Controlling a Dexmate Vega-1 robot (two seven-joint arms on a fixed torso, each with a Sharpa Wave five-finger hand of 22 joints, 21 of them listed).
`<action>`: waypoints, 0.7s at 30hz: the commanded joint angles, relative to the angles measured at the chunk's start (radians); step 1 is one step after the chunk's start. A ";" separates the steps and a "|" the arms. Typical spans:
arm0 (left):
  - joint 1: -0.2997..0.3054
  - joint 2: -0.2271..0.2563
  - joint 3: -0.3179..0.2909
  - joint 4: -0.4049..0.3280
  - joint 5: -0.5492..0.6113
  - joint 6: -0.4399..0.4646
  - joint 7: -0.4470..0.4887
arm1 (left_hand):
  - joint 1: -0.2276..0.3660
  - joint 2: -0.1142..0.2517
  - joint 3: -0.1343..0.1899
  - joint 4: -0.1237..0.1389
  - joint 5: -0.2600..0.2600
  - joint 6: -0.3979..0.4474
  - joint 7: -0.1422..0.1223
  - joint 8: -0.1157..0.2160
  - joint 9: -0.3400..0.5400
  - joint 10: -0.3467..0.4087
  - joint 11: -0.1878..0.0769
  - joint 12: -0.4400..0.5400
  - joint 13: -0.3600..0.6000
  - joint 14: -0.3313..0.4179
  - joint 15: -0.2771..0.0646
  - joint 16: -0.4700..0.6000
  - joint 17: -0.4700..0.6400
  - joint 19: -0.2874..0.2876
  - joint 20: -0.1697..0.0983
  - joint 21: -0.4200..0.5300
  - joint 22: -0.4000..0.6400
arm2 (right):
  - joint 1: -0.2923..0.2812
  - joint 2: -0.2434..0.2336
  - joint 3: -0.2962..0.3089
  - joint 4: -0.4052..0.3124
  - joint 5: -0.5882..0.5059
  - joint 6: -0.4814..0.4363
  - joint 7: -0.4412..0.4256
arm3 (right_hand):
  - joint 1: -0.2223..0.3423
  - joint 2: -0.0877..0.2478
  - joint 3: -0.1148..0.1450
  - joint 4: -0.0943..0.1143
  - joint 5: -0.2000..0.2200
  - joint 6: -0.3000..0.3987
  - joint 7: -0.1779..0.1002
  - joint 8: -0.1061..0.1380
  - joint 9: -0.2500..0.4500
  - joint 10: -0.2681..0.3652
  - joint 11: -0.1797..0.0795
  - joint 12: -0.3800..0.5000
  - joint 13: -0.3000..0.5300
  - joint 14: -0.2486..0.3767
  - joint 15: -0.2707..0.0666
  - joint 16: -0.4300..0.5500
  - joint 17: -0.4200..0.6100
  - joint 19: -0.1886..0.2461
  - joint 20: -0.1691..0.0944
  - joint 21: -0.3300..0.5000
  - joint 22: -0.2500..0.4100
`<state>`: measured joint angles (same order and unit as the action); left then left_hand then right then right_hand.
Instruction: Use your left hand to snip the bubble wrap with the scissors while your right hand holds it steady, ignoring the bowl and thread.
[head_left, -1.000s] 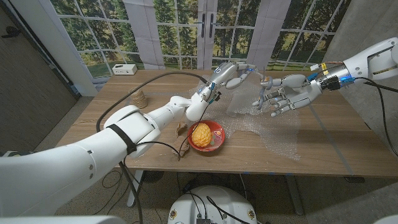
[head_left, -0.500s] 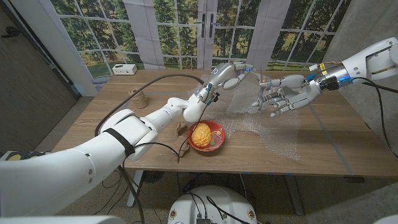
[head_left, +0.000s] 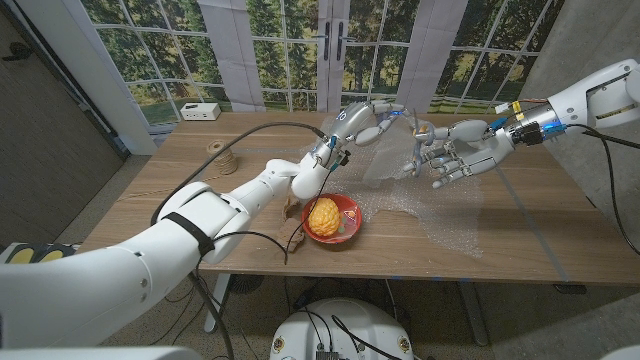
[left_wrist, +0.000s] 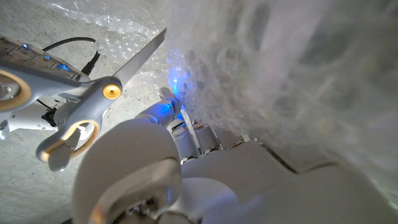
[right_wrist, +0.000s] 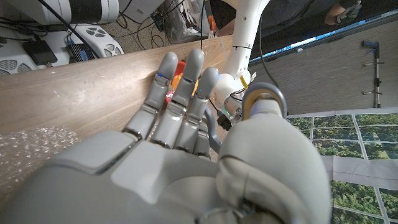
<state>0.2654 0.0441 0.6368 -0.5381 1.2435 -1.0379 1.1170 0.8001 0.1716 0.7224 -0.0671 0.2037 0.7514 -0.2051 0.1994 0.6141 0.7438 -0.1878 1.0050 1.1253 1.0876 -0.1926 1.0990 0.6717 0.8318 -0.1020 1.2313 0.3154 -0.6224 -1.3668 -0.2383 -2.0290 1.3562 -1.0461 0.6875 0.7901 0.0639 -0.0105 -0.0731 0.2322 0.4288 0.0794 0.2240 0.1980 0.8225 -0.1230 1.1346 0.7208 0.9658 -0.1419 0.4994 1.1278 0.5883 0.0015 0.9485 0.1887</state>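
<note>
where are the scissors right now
In the head view the scissors are in the right hand, raised over the table's far middle, at the lifted edge of the bubble wrap, with the left hand just to their left.

Apart from the "10" on the left hand, no legible text, label, brand, number or sign appears in any view. The small white box (head_left: 200, 111) at the far edge of the table (head_left: 540, 235) carries dark marks on its front — too small to tell whether they are letters. The scissors (left_wrist: 74, 102) show a plain round pivot screw and no maker's mark on blade or handles. The back of the left hand (head_left: 365, 122) carries a printed "10"; the back of the right hand (right_wrist: 161, 162) is a bare grey shell — nothing printed can be made out on it.
</note>
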 joint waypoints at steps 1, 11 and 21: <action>0.010 0.004 -0.021 -0.006 0.007 -0.016 0.000 | -0.007 -0.003 0.003 0.004 0.004 -0.006 -0.003 0.004 0.003 0.002 -0.003 -0.001 0.006 -0.004 -0.031 0.004 0.000 -0.003 -0.103 -0.002 0.000 | -0.055 -0.019 0.047 -0.013 0.060 0.041 -0.072 | 0.021 0.022 0.013 -0.013 0.008 0.083 -0.021 0.019 0.006 0.027 -0.006 0.008 -0.008 0.022 -0.081 0.013 0.007 0.010 -0.008 0.000 0.003; 0.007 0.005 -0.014 0.005 -0.010 -0.018 0.000 | -0.009 -0.003 0.006 0.007 0.005 -0.010 -0.002 0.006 0.010 0.006 -0.006 -0.005 0.005 -0.006 -0.030 0.005 -0.002 -0.007 -0.103 -0.003 0.003 | -0.092 -0.020 0.075 -0.014 0.093 0.068 -0.111 | 0.068 0.050 0.036 -0.039 0.004 0.229 -0.063 0.052 0.020 0.064 -0.023 0.033 0.004 0.075 -0.081 0.046 0.011 0.013 -0.028 0.005 0.007; 0.011 0.009 -0.015 0.008 -0.022 -0.032 0.000 | -0.011 -0.004 0.007 0.010 0.006 -0.012 -0.002 0.006 0.016 0.002 -0.008 -0.007 0.010 -0.007 -0.031 0.007 -0.001 -0.008 -0.102 -0.003 0.006 | -0.139 -0.020 0.123 -0.020 0.158 0.081 -0.225 | 0.190 0.134 0.132 -0.072 -0.008 0.383 -0.110 0.100 0.071 0.107 -0.059 0.058 0.018 0.123 -0.087 0.090 0.030 0.007 -0.068 0.037 0.022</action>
<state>0.2728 0.0490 0.6213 -0.5358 1.2357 -1.0571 1.1170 0.7962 0.1676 0.7249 -0.0646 0.2036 0.7459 -0.2105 0.1994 0.6253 0.7438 -0.1877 0.9983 1.1325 1.0862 -0.1911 1.0989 0.6687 0.8296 -0.0997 1.2274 0.3154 -0.7075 -1.3843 -0.1655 -2.0427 1.4442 -0.9840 0.5737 0.9332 0.1691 0.0872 -0.1392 0.2232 0.7743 -0.0251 0.3092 0.2515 0.9008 -0.1693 1.1823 0.7390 1.0670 -0.1804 0.5751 1.1496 0.5928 -0.0500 0.9706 0.2026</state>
